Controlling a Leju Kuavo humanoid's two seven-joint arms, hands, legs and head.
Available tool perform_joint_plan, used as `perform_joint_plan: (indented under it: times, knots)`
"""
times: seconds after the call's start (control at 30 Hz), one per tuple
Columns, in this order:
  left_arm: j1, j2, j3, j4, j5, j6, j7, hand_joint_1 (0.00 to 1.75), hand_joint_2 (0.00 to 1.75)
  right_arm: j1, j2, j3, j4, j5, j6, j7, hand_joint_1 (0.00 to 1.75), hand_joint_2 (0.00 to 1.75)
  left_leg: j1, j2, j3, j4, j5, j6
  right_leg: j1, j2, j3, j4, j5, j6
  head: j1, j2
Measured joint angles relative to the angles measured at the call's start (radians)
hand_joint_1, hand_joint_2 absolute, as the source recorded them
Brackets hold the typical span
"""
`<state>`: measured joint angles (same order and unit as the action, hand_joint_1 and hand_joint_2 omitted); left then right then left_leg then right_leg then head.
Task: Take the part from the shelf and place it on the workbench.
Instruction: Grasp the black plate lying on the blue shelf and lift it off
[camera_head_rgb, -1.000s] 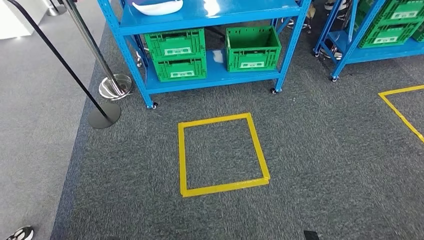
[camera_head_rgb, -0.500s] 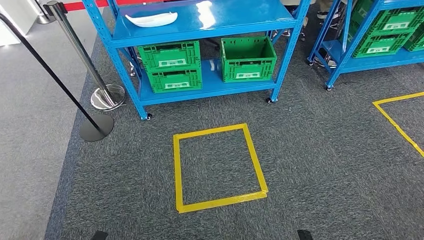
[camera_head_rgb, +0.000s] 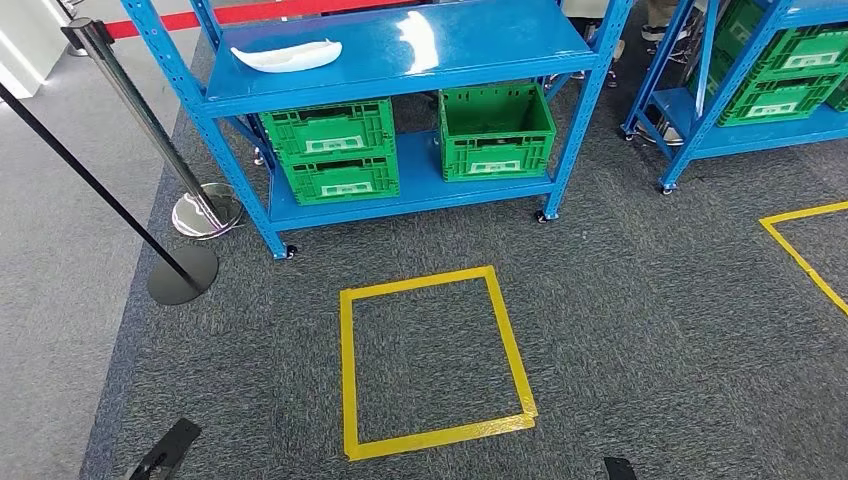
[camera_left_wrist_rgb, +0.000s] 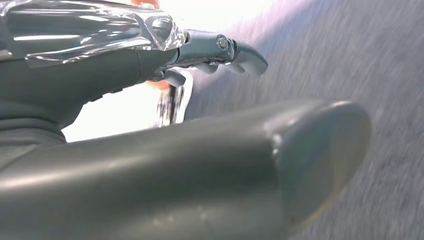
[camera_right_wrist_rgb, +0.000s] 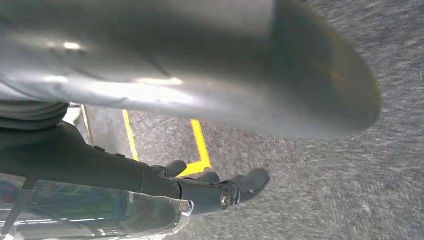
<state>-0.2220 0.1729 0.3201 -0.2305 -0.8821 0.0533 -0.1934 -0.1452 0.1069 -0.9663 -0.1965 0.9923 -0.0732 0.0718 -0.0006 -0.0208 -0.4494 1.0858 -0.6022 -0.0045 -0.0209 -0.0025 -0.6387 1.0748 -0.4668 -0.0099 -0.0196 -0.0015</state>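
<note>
The part (camera_head_rgb: 285, 55) is a white curved shell lying on the left of the upper deck of the blue shelf (camera_head_rgb: 400, 45), far ahead of me. My left hand (camera_left_wrist_rgb: 165, 160) hangs over the grey carpet, thumb and dark fingers (camera_left_wrist_rgb: 235, 50) apart, holding nothing. My right hand (camera_right_wrist_rgb: 190, 75) also hangs free above the carpet, its dark fingers (camera_right_wrist_rgb: 235, 187) apart from the thumb and empty. Dark tips of the left hand (camera_head_rgb: 165, 450) and right hand (camera_head_rgb: 618, 467) peek in at the head view's lower edge.
Green crates (camera_head_rgb: 335, 150) (camera_head_rgb: 497, 120) fill the shelf's lower deck. A yellow tape square (camera_head_rgb: 432, 362) marks the carpet before it. Two barrier posts (camera_head_rgb: 205, 205) (camera_head_rgb: 180, 272) stand at the left. A second blue shelf (camera_head_rgb: 740, 90) with green crates stands at the right.
The whole picture has slid downward, so the camera has moved: more of the shelf's upper deck and the part show. The left hand's dark tip has come into the lower left edge.
</note>
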Motion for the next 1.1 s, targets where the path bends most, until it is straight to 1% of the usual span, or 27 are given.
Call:
perform_joint_plan:
  times: [0.03, 0.07, 0.13, 0.17, 0.2, 0.23, 0.3, 0.33, 0.37, 0.4, 0.47, 0.5, 0.53, 0.57, 0.63, 0.67, 0.7, 0.73, 0.77, 0.8, 0.83, 0.87, 0.9, 0.93, 1.0, 1.07, 1.1]
  knots:
    - [-0.014, 0.011, -0.014, -0.002, -0.016, 0.008, 0.001, 0.00, 0.00, -0.001, 0.000, 0.000, 0.000, 0.000, 0.000, 0.000, 0.00, 0.00, 0.001, 0.005, -0.040, 0.058, 0.000, -0.005, -0.002, 0.001, 0.012, -0.004, -0.008, -0.004, -0.001, 0.000]
    - [-0.026, 0.018, -0.025, -0.004, -0.027, 0.014, 0.002, 0.00, 0.00, -0.001, 0.000, 0.000, 0.000, 0.000, 0.000, 0.000, 0.00, 0.00, 0.002, 0.011, -0.085, 0.117, -0.014, -0.010, -0.001, 0.001, 0.024, -0.007, -0.017, -0.008, -0.001, 0.000]
    - [-0.041, 0.031, -0.042, -0.006, -0.036, 0.018, 0.005, 0.00, 0.00, -0.001, 0.000, 0.000, 0.000, -0.001, 0.000, 0.000, 0.00, 0.00, 0.003, 0.015, -0.171, 0.201, -0.073, -0.016, -0.001, 0.004, 0.048, -0.010, -0.037, -0.011, -0.002, 0.000]
    - [-0.044, 0.035, -0.048, -0.006, -0.038, 0.018, 0.006, 0.00, 0.00, 0.000, 0.000, 0.000, 0.000, -0.001, 0.000, 0.000, 0.00, 0.00, 0.002, 0.016, -0.200, 0.210, -0.090, -0.015, 0.000, 0.006, 0.061, -0.010, -0.047, -0.011, -0.003, 0.000]
    - [-0.046, 0.037, -0.053, -0.007, -0.040, 0.019, 0.007, 0.00, 0.00, 0.000, 0.000, 0.000, 0.000, -0.001, 0.000, 0.000, 0.00, 0.00, 0.001, 0.016, -0.215, 0.191, -0.082, -0.011, 0.002, 0.009, 0.076, -0.011, -0.058, -0.012, -0.003, 0.000]
    - [-0.047, 0.040, -0.057, -0.007, -0.040, 0.019, 0.007, 0.00, 0.00, 0.000, 0.000, 0.000, 0.000, -0.001, 0.000, 0.000, 0.00, 0.00, -0.002, 0.016, -0.218, 0.146, -0.047, -0.004, 0.005, 0.010, 0.091, -0.012, -0.069, -0.013, -0.004, 0.000]
    - [-0.048, 0.049, -0.063, -0.007, -0.041, 0.020, 0.007, 0.00, 0.00, 0.000, 0.003, 0.000, 0.000, -0.001, 0.000, 0.000, 0.00, 0.00, -0.016, 0.014, -0.203, 0.031, 0.063, 0.026, 0.010, 0.014, 0.117, -0.017, -0.088, -0.012, -0.002, 0.000]
    - [-0.048, 0.055, -0.066, -0.008, -0.041, 0.021, 0.008, 0.00, 0.00, -0.001, 0.005, 0.000, 0.001, -0.001, 0.000, 0.000, 0.00, 0.00, -0.025, 0.011, -0.193, -0.011, 0.099, 0.042, 0.012, 0.016, 0.126, -0.022, -0.096, -0.010, -0.003, 0.000]
    - [-0.049, 0.060, -0.068, -0.010, -0.042, 0.021, 0.008, 0.00, 0.00, -0.001, 0.007, 0.000, 0.001, -0.001, 0.000, 0.000, 0.00, 0.00, -0.032, 0.006, -0.184, -0.036, 0.117, 0.053, 0.013, 0.018, 0.137, -0.029, -0.101, -0.006, -0.004, 0.000]
    - [-0.051, 0.064, -0.070, -0.012, -0.042, 0.022, 0.008, 0.00, 0.00, -0.001, 0.008, -0.001, 0.002, -0.001, 0.000, 0.000, 0.00, 0.00, -0.035, 0.000, -0.174, -0.047, 0.117, 0.058, 0.014, 0.020, 0.150, -0.032, -0.099, 0.000, -0.005, 0.000]
    - [-0.057, 0.067, -0.073, -0.015, -0.043, 0.023, 0.009, 0.00, 0.00, -0.001, 0.009, -0.001, 0.002, -0.001, 0.000, 0.000, 0.00, 0.00, -0.032, -0.001, -0.137, -0.076, 0.125, 0.058, 0.015, 0.018, 0.166, -0.021, -0.091, 0.008, -0.008, 0.000]
    - [-0.059, 0.066, -0.073, -0.015, -0.043, 0.023, 0.009, 0.00, 0.00, -0.003, 0.009, -0.001, 0.002, -0.001, 0.000, 0.000, 0.00, 0.00, -0.029, 0.000, -0.120, -0.087, 0.129, 0.057, 0.016, 0.016, 0.158, 0.006, -0.088, 0.012, -0.007, 0.000]
    - [-0.060, 0.065, -0.075, -0.015, -0.043, 0.023, 0.009, 0.00, 0.00, -0.006, 0.009, -0.001, 0.001, -0.002, 0.000, 0.000, 0.00, 0.00, -0.025, 0.002, -0.105, -0.092, 0.128, 0.057, 0.016, 0.015, 0.135, 0.048, -0.093, 0.015, -0.006, 0.000]
    - [-0.060, 0.064, -0.076, -0.015, -0.043, 0.023, 0.009, 0.00, 0.00, -0.008, 0.008, -0.001, 0.001, -0.002, 0.000, 0.000, 0.00, 0.00, -0.022, 0.004, -0.099, -0.095, 0.124, 0.056, 0.015, 0.014, 0.097, 0.105, -0.107, 0.020, -0.006, 0.000]
    - [-0.060, 0.061, -0.079, -0.015, -0.043, 0.023, 0.009, 0.00, 0.00, -0.006, 0.005, -0.002, 0.001, -0.002, 0.000, 0.000, 0.00, 0.00, -0.017, 0.003, -0.088, -0.095, 0.109, 0.056, 0.014, 0.013, 0.006, 0.212, -0.160, 0.033, -0.006, 0.000]
    - [-0.059, 0.059, -0.080, -0.015, -0.044, 0.024, 0.009, 0.00, 0.00, -0.004, 0.004, -0.002, 0.001, -0.002, 0.000, 0.000, 0.00, 0.00, -0.014, 0.002, -0.080, -0.094, 0.100, 0.054, 0.013, 0.013, -0.028, 0.235, -0.185, 0.038, -0.006, 0.000]
    - [-0.058, 0.057, -0.081, -0.015, -0.048, 0.028, 0.008, 0.00, 0.00, -0.001, 0.003, -0.002, 0.002, -0.002, 0.000, 0.000, 0.00, 0.00, -0.010, 0.000, -0.070, -0.094, 0.091, 0.050, 0.012, 0.013, -0.047, 0.228, -0.193, 0.042, -0.006, 0.000]
    - [-0.059, 0.056, -0.082, -0.015, -0.055, 0.034, 0.007, 0.00, 0.00, 0.000, 0.003, -0.003, 0.002, -0.002, 0.000, 0.000, 0.00, 0.00, -0.006, -0.001, -0.058, -0.094, 0.080, 0.046, 0.010, 0.013, -0.051, 0.191, -0.176, 0.045, -0.006, 0.000]
    - [-0.061, 0.057, -0.085, -0.015, -0.068, 0.043, 0.007, 0.00, 0.00, 0.001, 0.002, -0.003, 0.002, -0.003, 0.000, 0.000, 0.00, 0.00, -0.003, -0.002, -0.046, -0.093, 0.068, 0.039, 0.007, 0.013, -0.045, 0.133, -0.133, 0.048, -0.006, 0.000]
    - [-0.067, 0.059, -0.088, -0.015, -0.086, 0.052, 0.008, 0.00, 0.00, 0.003, 0.002, -0.003, 0.002, -0.004, -0.001, 0.000, 0.00, 0.00, -0.001, -0.003, -0.034, -0.090, 0.054, 0.032, 0.003, 0.009, -0.038, 0.070, -0.071, 0.050, -0.004, 0.000]
    - [-0.075, 0.062, -0.094, -0.016, -0.107, 0.061, 0.011, 0.00, 0.00, 0.003, 0.000, -0.003, 0.003, -0.005, -0.001, 0.001, 0.00, 0.00, -0.001, -0.004, -0.027, -0.087, 0.041, 0.025, 0.001, 0.006, -0.030, 0.024, -0.022, 0.045, -0.002, 0.000]
    - [-0.087, 0.068, -0.101, -0.018, -0.131, 0.069, 0.014, 0.00, 0.00, 0.004, 0.000, -0.003, 0.004, -0.006, -0.002, 0.002, 0.00, 0.00, -0.002, -0.006, -0.023, -0.087, 0.029, 0.018, 0.000, 0.003, -0.025, -0.004, 0.016, 0.037, -0.003, 0.000]
    - [-0.100, 0.073, -0.109, -0.021, -0.154, 0.076, 0.016, 0.00, 0.00, 0.004, -0.001, -0.004, 0.004, -0.008, -0.003, 0.002, 0.00, 0.00, -0.003, -0.007, -0.018, -0.084, 0.022, 0.012, 0.000, 0.000, -0.024, -0.014, 0.032, 0.026, -0.003, 0.000]
    - [-0.115, 0.078, -0.118, -0.025, -0.177, 0.081, 0.019, 0.00, 0.00, 0.003, -0.002, -0.004, 0.004, -0.010, -0.004, 0.002, 0.00, 0.00, -0.003, -0.008, -0.018, -0.084, 0.021, 0.007, 0.001, 0.001, -0.018, -0.012, 0.027, 0.013, -0.005, 0.000]
    - [-0.147, 0.085, -0.140, -0.032, -0.230, 0.093, 0.029, 0.00, 0.00, 0.003, -0.002, -0.006, 0.004, -0.014, -0.006, 0.000, 0.00, 0.00, 0.000, 0.000, -0.037, -0.043, 0.037, -0.002, -0.002, 0.001, -0.004, -0.017, 0.022, 0.000, -0.008, 0.000]
    - [-0.175, 0.087, -0.165, -0.037, -0.288, 0.107, 0.045, 0.00, 0.00, 0.002, -0.004, -0.006, 0.004, -0.014, -0.007, -0.001, 0.00, 0.00, 0.002, 0.012, -0.109, 0.063, 0.045, -0.012, -0.004, 0.001, 0.016, -0.022, 0.010, -0.009, -0.010, 0.000]
    - [-0.186, 0.087, -0.180, -0.038, -0.323, 0.115, 0.052, 0.00, 0.00, 0.003, -0.005, -0.007, 0.004, -0.014, -0.008, 0.000, 0.00, 0.00, 0.004, 0.015, -0.156, 0.123, 0.029, -0.017, -0.005, 0.001, 0.025, -0.024, 0.003, -0.012, -0.011, 0.000]
